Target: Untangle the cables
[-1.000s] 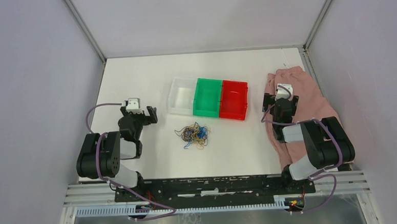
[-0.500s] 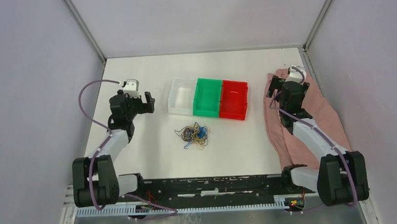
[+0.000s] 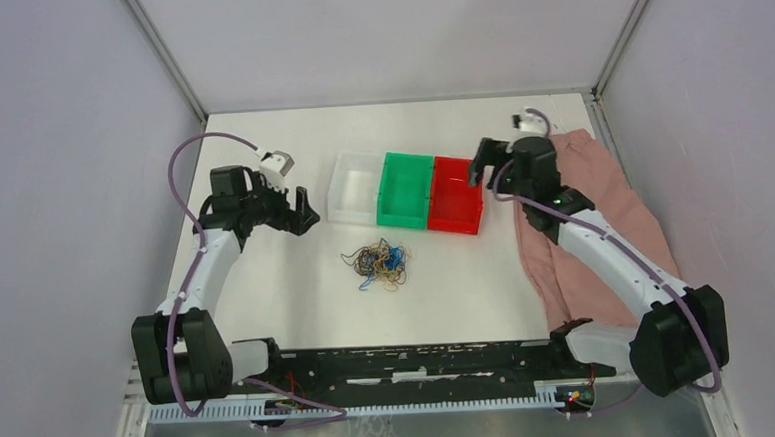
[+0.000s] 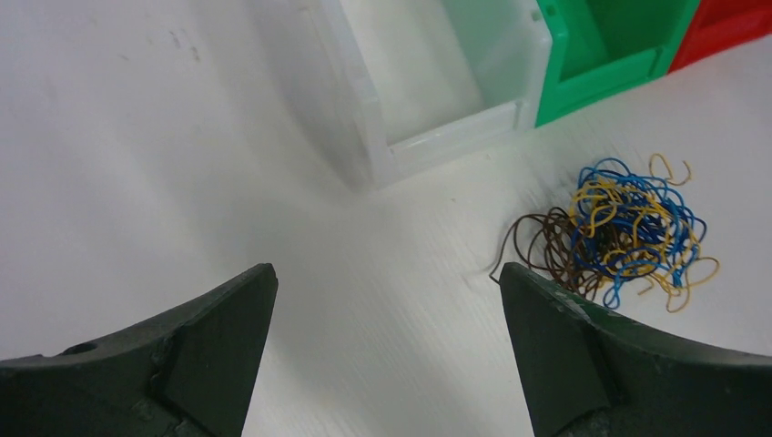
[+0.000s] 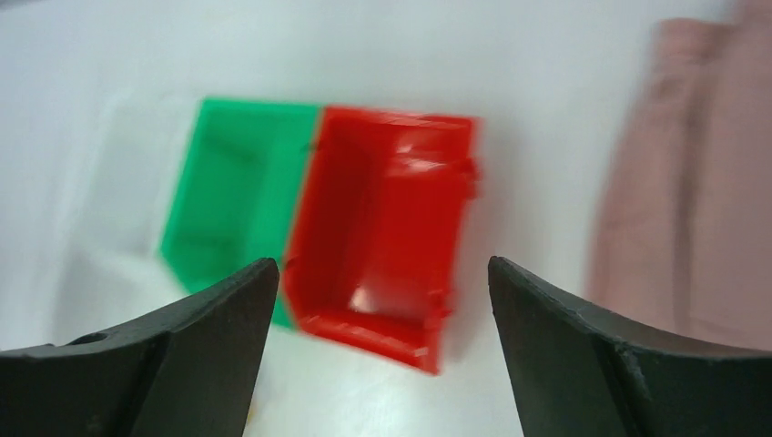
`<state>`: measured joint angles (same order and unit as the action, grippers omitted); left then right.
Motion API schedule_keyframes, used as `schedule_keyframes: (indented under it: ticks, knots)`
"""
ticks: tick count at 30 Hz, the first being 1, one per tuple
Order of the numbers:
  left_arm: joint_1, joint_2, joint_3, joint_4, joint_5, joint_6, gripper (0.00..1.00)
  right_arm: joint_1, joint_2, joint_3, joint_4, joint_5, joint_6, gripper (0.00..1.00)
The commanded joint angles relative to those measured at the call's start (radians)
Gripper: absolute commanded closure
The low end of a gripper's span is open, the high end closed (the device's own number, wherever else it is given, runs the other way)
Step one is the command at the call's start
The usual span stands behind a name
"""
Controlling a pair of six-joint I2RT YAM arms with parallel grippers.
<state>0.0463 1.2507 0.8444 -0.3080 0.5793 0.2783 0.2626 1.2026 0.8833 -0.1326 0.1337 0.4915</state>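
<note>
Blue, brown and yellow cables (image 4: 619,228) look light and springy, probably best pinched at a stray outer loop, with left pincer (image 4: 387,273) and right pincer (image 5: 382,264) both spread apart.

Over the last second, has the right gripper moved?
Yes. The right gripper swung left, off the pink cloth and toward the red bin.

Glossy plastic bins (image 3: 406,192), matt pink cloth (image 3: 619,216)
</note>
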Motion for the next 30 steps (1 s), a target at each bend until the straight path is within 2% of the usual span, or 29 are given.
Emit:
schedule_keyframes:
  ticks: [1, 5, 8, 10, 12, 17, 28, 30]
  knots:
    - [0.000, -0.028, 0.027, -0.127, 0.123, 0.076, 0.01, 0.258, 0.041, 0.073, -0.043, 0.018, -0.048, 0.11]
    - [-0.002, -0.048, 0.050, -0.201, 0.124, 0.093, 0.01, 0.430, 0.125, 0.079, -0.027, 0.027, -0.028, 0.20]
    - [-0.001, -0.066, 0.066, -0.264, 0.126, 0.117, 0.01, 0.549, 0.214, 0.117, -0.029, 0.034, -0.048, 0.32]
    - [-0.002, -0.079, 0.077, -0.300, 0.124, 0.130, 0.01, 0.605, 0.281, 0.154, -0.039, -0.004, -0.060, 0.39]
    - [-0.002, -0.091, 0.085, -0.321, 0.120, 0.133, 0.01, 0.644, 0.329, 0.172, -0.037, -0.054, -0.075, 0.42]
    - [-0.001, -0.123, 0.109, -0.358, 0.124, 0.127, 0.01, 0.665, 0.414, 0.214, -0.051, -0.130, -0.096, 0.50]
    - [-0.005, -0.186, 0.111, -0.394, 0.124, 0.108, 0.01, 0.666, 0.449, 0.267, -0.082, -0.174, -0.137, 0.83]
    - [-0.006, -0.196, 0.113, -0.397, 0.126, 0.105, 0.01, 0.667, 0.442, 0.269, -0.087, -0.177, -0.140, 0.91]
